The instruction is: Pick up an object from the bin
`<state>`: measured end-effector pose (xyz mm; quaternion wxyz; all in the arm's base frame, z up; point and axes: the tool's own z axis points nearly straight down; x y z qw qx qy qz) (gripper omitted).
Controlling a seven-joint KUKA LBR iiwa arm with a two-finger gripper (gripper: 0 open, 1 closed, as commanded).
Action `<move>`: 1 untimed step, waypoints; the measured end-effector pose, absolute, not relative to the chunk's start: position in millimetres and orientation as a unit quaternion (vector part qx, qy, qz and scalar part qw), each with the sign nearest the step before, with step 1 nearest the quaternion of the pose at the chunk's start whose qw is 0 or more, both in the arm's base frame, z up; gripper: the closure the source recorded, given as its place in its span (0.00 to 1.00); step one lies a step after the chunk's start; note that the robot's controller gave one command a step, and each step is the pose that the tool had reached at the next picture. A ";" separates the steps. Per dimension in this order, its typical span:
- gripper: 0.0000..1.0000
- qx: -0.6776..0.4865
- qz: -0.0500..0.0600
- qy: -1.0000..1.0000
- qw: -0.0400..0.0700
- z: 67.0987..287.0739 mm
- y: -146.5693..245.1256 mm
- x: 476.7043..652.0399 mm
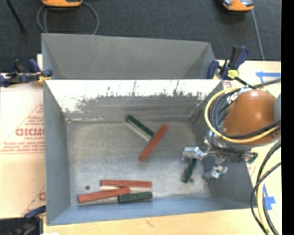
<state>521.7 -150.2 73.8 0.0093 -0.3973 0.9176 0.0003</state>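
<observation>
Dk green stick [188, 171], long axis approx top-to-bottom in view, lies just left of gripper [204, 163], jaws apart w/ nothing btw them.

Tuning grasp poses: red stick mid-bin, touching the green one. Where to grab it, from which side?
Grip the red stick on its lower-left half, which lies free on the bin floor; higher up it meets the green stick. Come straight down, closing across its narrow width: it lies flat and diagonal, away from the walls.
</observation>
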 end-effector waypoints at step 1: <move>1.00 -0.398 0.001 0.917 0.007 73.1 -150.3 520.4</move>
